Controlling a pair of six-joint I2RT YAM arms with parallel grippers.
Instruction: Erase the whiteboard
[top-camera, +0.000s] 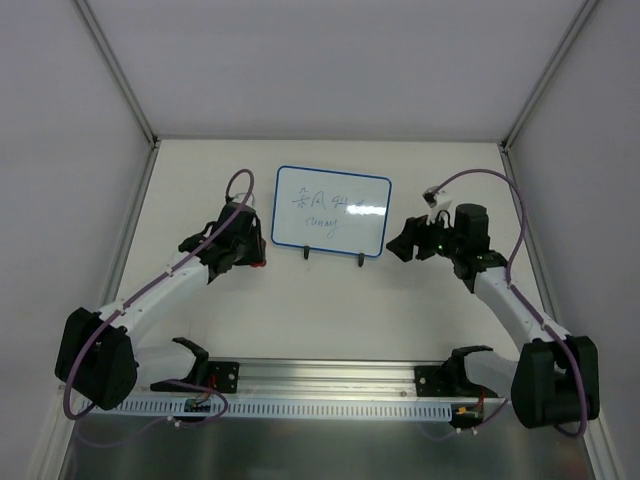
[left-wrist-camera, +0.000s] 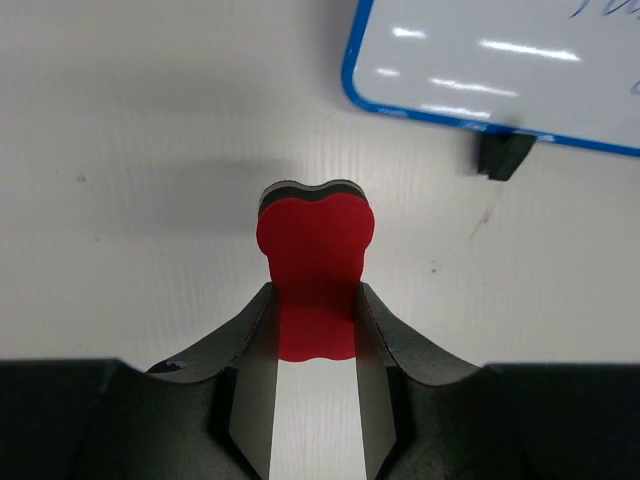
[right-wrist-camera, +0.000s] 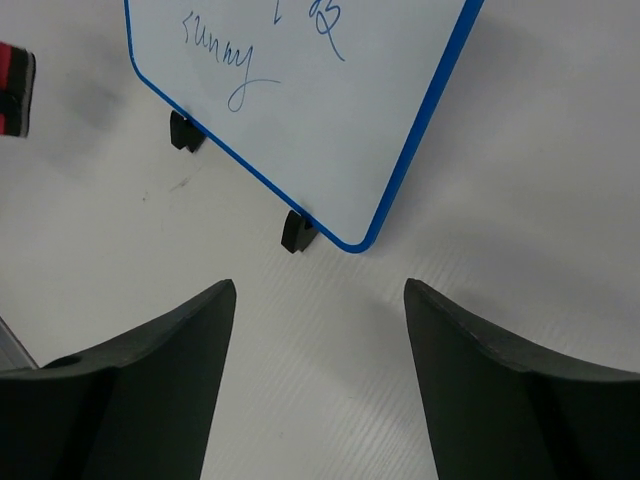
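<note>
left jaws are shut tight on the eraser (left-wrist-camera: 315, 235), a red block with a dark layer beneath. the two fingers (left-wrist-camera: 250, 385) pinch its near end, and its wider far end juts out past the tips. whether the eraser touches the bench (top-camera: 300, 320) i cannot tell. right jaws stand wide open with nothing between them, only bare bench showing in the gap.

the board (top-camera: 332, 212) stands on the bench at 12 o'clock from the spot midway between the two arms, on two black feet (top-camera: 307, 253) along its near edge. it has a blue frame and rounded corners. dark writing (top-camera: 325, 208) sits across its upper and middle part, and from the right wrist the lower line reads "sunny".

from above, the left jaws sit at 8 o'clock from the board, just beside its near left corner but apart from it. the right jaws sit at 4 o'clock from it, near its right edge and not touching.

in the left wrist view the board lies at 1 o'clock from the eraser, with one foot showing under the frame. in the right wrist view the board fills 12 o'clock ahead of the open jaws, its nearest corner just beyond the gap. the eraser shows at the 10 o'clock edge.
</note>
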